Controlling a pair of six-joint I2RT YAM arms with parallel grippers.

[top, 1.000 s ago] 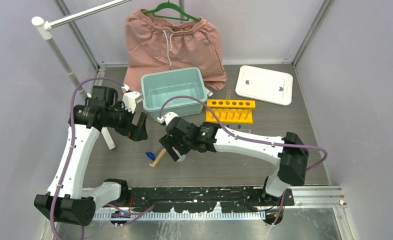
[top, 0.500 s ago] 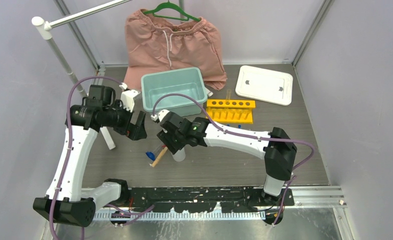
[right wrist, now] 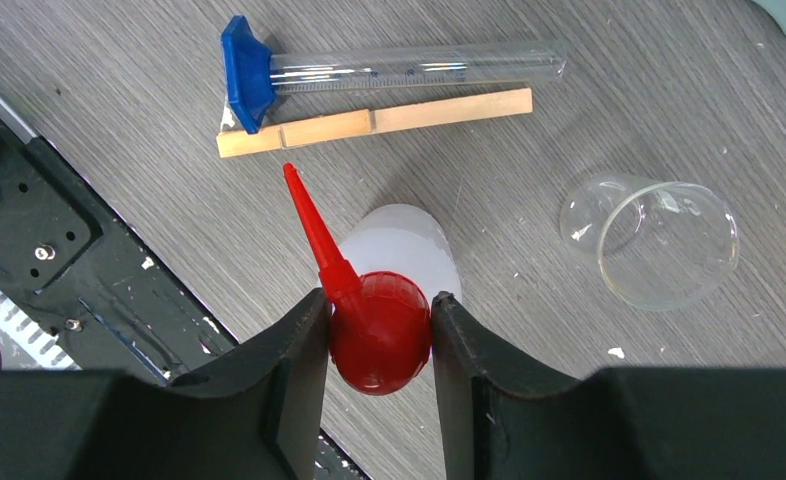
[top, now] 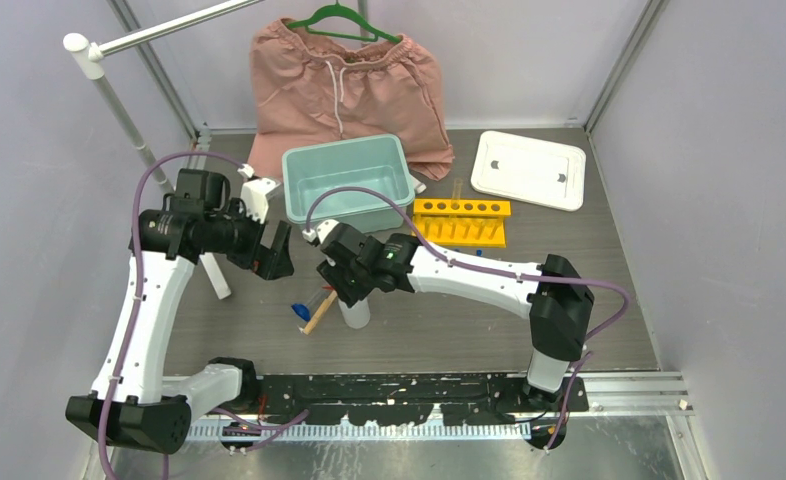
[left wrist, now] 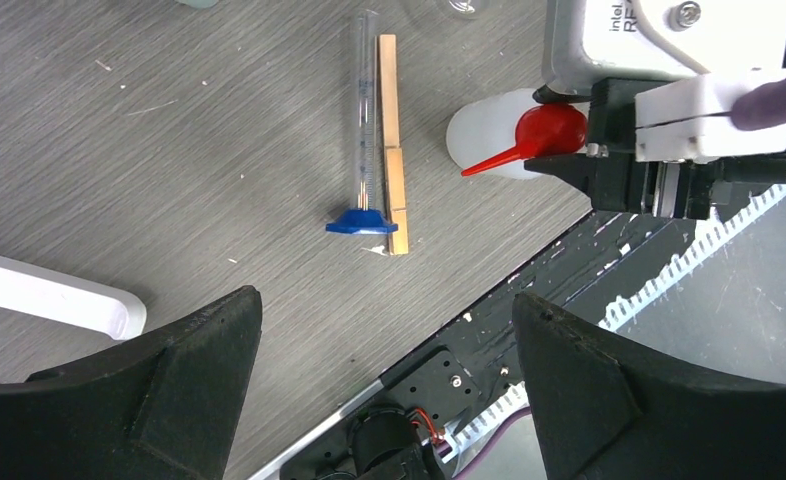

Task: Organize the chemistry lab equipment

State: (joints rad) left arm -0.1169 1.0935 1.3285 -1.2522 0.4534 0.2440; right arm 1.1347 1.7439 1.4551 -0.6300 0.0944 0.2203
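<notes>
On grey wood-grain table [top: 469, 335], pale-walled enclosure [top: 729, 150]: white squeeze bottle [right wrist: 399, 245] upright near front edge, red cap clamped by right gripper [right wrist: 379, 305]; clear beaker [right wrist: 659, 240] upright nearby; blue-capped tube [right wrist: 409, 68] alongside wooden stick [right wrist: 379, 122]; left gripper [left wrist: 384, 298] jaws wide, holding nothing; teal bin [top: 344, 180] and yellow rack [top: 459, 222] behind.

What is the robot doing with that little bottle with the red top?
The right gripper has its jaws closed on the red cap of the upright white squeeze bottle. The left gripper hangs open nearby, holding nothing. Beside the bottle a clear tube with a blue base and a wooden stick lie side by side, with a small clear beaker close by.
</notes>
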